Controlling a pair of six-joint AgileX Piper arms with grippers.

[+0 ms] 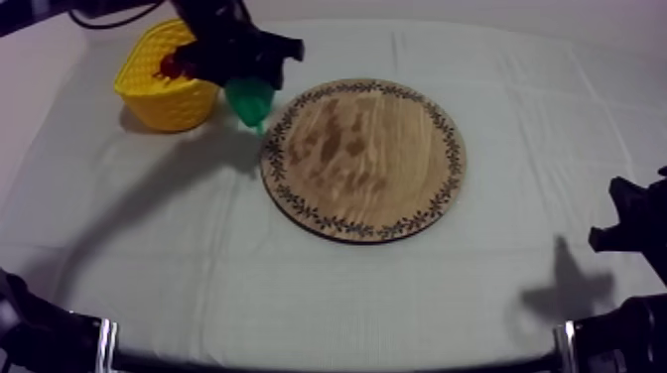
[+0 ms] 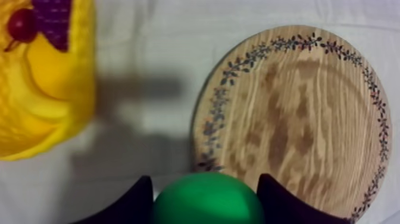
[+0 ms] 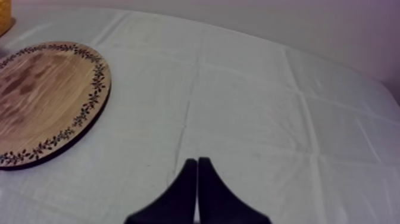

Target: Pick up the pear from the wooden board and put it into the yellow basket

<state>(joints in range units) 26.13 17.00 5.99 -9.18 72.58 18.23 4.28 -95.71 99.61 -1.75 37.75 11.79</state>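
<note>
Pear [image 2: 207, 202] is hanging grasped in left gripper [image 2: 205, 186] at board [image 2: 297, 119] edge; next needs carrying over basket [image 2: 82, 77]. Right gripper [image 3: 197, 173] is idling clenched.

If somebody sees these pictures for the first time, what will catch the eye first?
A bright green toy pear hangs in the left jaws, which are shut on it, between the yellow basket and the round wooden board with a patterned rim. Inside the basket lie purple grapes and a small red fruit.
</note>
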